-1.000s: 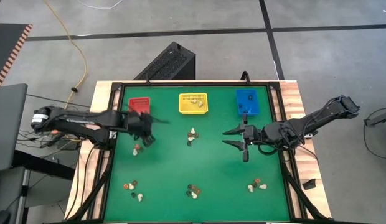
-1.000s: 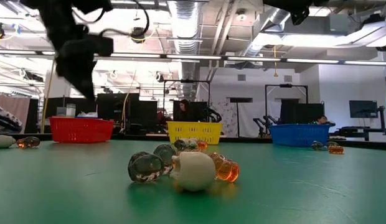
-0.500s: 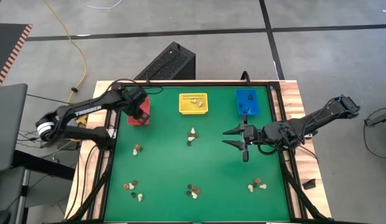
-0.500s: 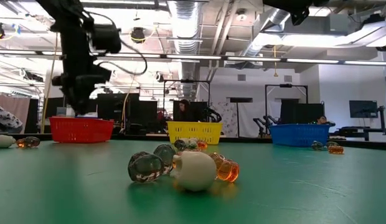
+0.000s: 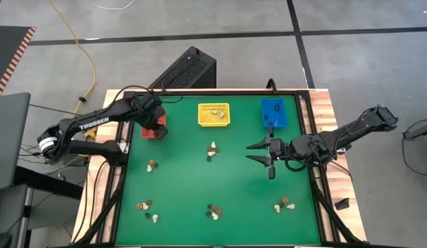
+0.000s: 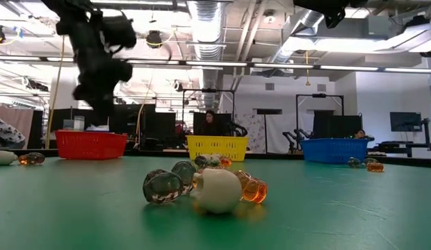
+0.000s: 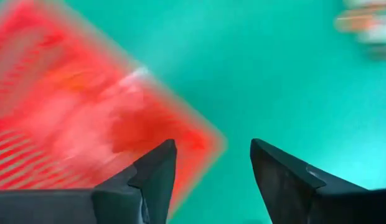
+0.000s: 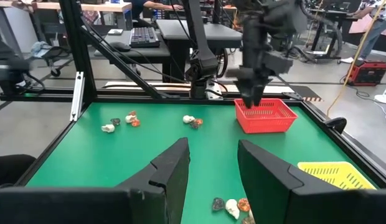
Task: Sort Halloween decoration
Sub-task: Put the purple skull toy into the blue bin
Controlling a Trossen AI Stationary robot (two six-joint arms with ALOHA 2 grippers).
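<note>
High view: the left gripper [image 5: 155, 121] hangs over the red bin [image 5: 155, 131] at the mat's [image 5: 213, 186] far left, and its own wrist view shows the 2 fingers [image 7: 157, 174] spread apart with nothing between them, the red mesh under and beside one finger. From the low view it sits above the bin rim [image 6: 91, 144], not touching it.

The right gripper [image 5: 260, 153] waits over the mat just in front of the blue bin [image 5: 273, 112], fingers apart and empty, pointing toward the left arm. The yellow bin [image 5: 213, 114] stands between the 2 grippers, on the far edge.

The trinkets lie in 5 small clusters, none held. 1 cluster [image 5: 152, 165] is just in front of the left gripper; another [image 5: 212, 149] lies between the 2 grippers, nearer the right one. 3 more sit well in front: near left [image 5: 147, 209], near middle [image 5: 213, 211] and near right [image 5: 283, 204]. A few pieces [image 5: 215, 114] rest inside the yellow bin.

In the low view the near-middle cluster shows a cream piece [image 6: 216, 189], 2 dark pieces [image 6: 165, 184] and an orange one [image 6: 251, 187] touching in a row across the picture. In the high view the pieces are too small to tell which way each points.
</note>
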